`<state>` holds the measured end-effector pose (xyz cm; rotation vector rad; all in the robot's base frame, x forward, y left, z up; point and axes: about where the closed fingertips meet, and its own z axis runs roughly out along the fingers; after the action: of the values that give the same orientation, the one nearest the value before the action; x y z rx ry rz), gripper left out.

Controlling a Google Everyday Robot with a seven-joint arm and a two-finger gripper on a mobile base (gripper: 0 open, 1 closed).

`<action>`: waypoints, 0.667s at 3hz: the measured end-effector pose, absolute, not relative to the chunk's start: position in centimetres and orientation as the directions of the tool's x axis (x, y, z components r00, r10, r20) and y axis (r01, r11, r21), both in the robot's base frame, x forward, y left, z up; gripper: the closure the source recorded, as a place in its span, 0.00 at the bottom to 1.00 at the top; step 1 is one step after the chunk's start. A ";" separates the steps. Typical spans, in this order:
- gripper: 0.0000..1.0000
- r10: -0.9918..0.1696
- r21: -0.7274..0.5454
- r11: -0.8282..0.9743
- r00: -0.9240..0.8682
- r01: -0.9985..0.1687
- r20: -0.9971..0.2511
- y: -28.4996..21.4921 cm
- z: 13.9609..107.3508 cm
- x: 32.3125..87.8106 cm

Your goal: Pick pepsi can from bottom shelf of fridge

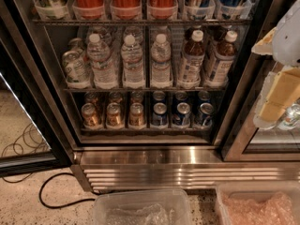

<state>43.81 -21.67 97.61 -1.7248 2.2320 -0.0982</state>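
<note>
Speckled flooring [23, 205] carries two clear plastic bins [140, 205] nearest the lens, then the fridge [187, 170] with its ribbed steel base. High at right, outside the cabinet, hangs the gripper [279, 100]; it is released. On the bottom shelf [145, 131] stand six blue cans, three in front and three behind, beside six gold cans [114, 115]. Best target, I judge, is the front-right pepsi can [204, 114], approached level, low under the rack above [140, 89], clear of neighbours.

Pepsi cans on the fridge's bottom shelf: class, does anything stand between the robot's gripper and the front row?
Nothing visible does. The short dark-blue aluminium pepsi cans stand uncovered at the front edge of the dark wire bottom shelf. The white-and-yellow gripper hangs upper right, outside the black-framed fridge.
</note>
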 end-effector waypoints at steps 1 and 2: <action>0.00 -0.953 -0.248 0.270 -0.221 -0.930 -0.208 -21.6 97.6 43.8; 0.00 -0.946 -0.218 0.288 -0.241 -0.933 -0.216 -20.8 95.0 43.4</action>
<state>43.43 -20.84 95.05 -1.7098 2.2580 -0.0628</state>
